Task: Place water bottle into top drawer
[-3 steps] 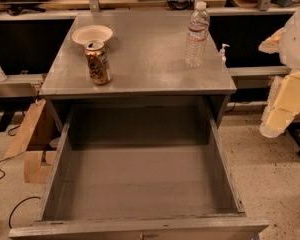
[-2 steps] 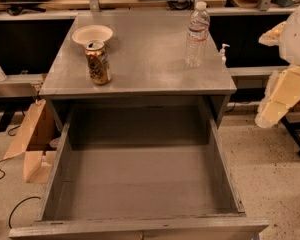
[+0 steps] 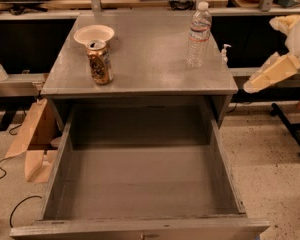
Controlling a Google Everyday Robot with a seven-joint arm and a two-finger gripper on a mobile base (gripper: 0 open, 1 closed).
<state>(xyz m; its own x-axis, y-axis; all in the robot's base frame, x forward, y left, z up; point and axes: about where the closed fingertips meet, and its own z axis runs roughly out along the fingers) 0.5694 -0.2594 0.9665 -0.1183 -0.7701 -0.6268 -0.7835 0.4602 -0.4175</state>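
Observation:
The water bottle (image 3: 198,34) is clear and ribbed with a white cap. It stands upright at the back right of the grey cabinet top (image 3: 145,64). The top drawer (image 3: 140,184) is pulled fully open below it, and its flat grey bottom is bare. My gripper (image 3: 251,87) is the cream-coloured end of the arm at the right edge. It hangs in the air to the right of the cabinet, lower than the bottle's cap and apart from the bottle, pointing left and down.
A brown-gold drink can (image 3: 100,62) and a white bowl (image 3: 93,34) stand at the cabinet top's left. A small white pump dispenser (image 3: 224,53) sits behind the right edge. Cardboard pieces (image 3: 35,139) lie on the floor left; a black stand leg (image 3: 290,126) lies right.
My arm has swung left toward the cabinet's right side. The bottle, can and drawer have not moved.

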